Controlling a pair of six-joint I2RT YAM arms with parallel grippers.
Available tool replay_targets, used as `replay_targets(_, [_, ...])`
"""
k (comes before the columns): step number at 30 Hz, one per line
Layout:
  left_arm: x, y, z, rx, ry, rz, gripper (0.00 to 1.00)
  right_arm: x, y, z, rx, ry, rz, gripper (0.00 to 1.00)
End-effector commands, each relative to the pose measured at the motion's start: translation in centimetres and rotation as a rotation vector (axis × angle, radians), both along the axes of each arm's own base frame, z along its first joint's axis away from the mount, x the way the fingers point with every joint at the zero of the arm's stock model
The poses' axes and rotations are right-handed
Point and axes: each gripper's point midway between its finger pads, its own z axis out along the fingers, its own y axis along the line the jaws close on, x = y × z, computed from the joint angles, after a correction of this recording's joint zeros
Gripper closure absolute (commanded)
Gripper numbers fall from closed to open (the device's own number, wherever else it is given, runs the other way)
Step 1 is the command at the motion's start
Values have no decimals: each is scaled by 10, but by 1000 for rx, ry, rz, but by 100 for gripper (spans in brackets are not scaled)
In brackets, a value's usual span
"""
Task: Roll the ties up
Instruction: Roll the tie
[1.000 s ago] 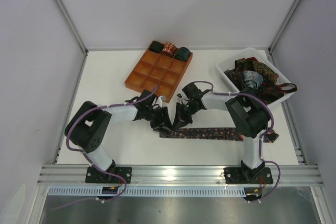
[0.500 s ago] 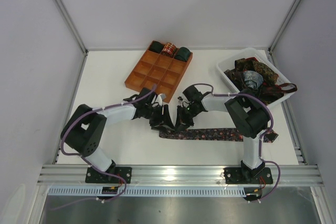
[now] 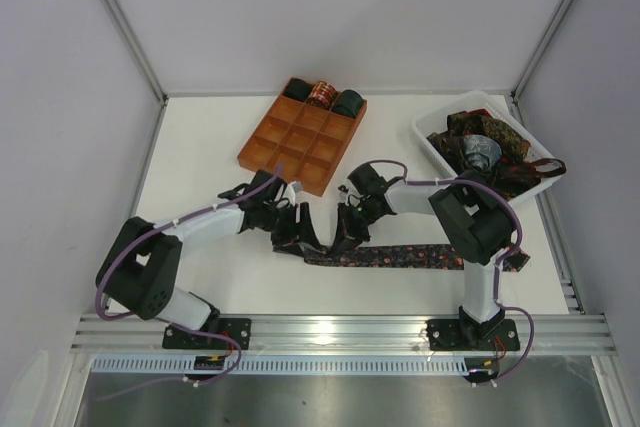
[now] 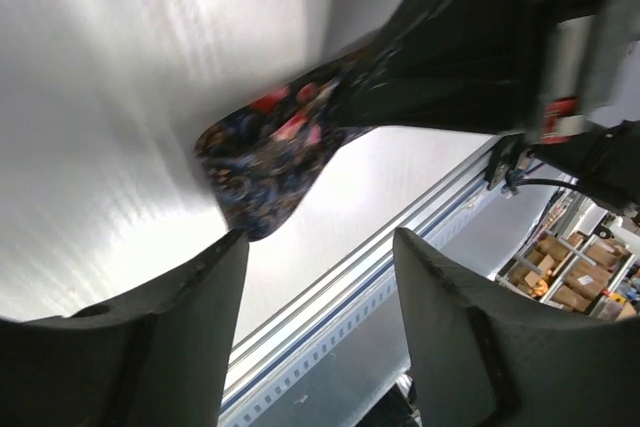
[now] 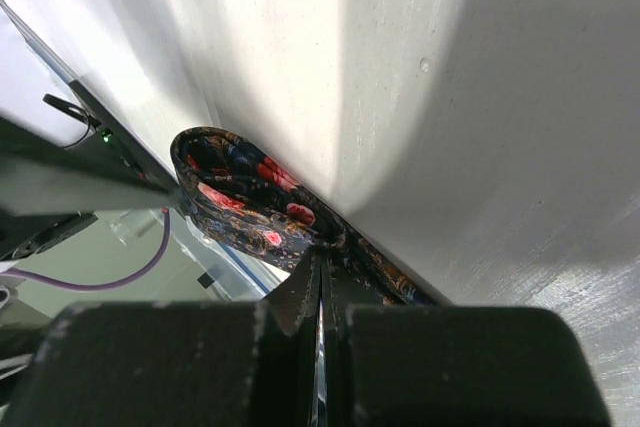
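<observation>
A dark floral tie (image 3: 410,255) lies flat across the front of the table, with its left end folded back into a small loop (image 5: 245,197). My right gripper (image 3: 345,237) is shut on the tie just behind that loop; in the right wrist view the jaws (image 5: 320,252) pinch the fabric. My left gripper (image 3: 297,237) is open and empty just left of the loop. In the left wrist view the tie's end (image 4: 262,157) lies ahead of the open gripper (image 4: 318,247), not between its fingers. Three rolled ties (image 3: 322,95) sit in the tray's back row.
The orange-brown gridded tray (image 3: 290,147) stands behind the grippers. A white bin (image 3: 430,142) at the back right holds several loose ties (image 3: 500,147). The tie's right end (image 3: 515,262) reaches past the right arm's base. The table's front rail (image 3: 340,327) runs close below.
My left arm has swung to the left and its gripper has drawn back a little from the tie's folded end. The right gripper has stayed shut on the tie.
</observation>
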Motion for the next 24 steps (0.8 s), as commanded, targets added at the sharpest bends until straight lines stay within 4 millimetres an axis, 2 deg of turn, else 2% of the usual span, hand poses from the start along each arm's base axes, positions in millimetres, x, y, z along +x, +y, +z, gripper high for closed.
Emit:
replay_targets(1, [-9,6,-4,0,37,48,33,-3,-11,-12,-68,-47,12,100])
replay_targets(10, [4,7,-15,18,50,92,30,-6,-14,-18,-73,-43,13,100])
replay_targets(15, [1,4,-30,9,118,109,32,-8,-15,-21,-77,-42,10,100])
replay_targets(24, [5,6,-42,39,144,144,36,-7,-14,-21,-75,-48,5,100])
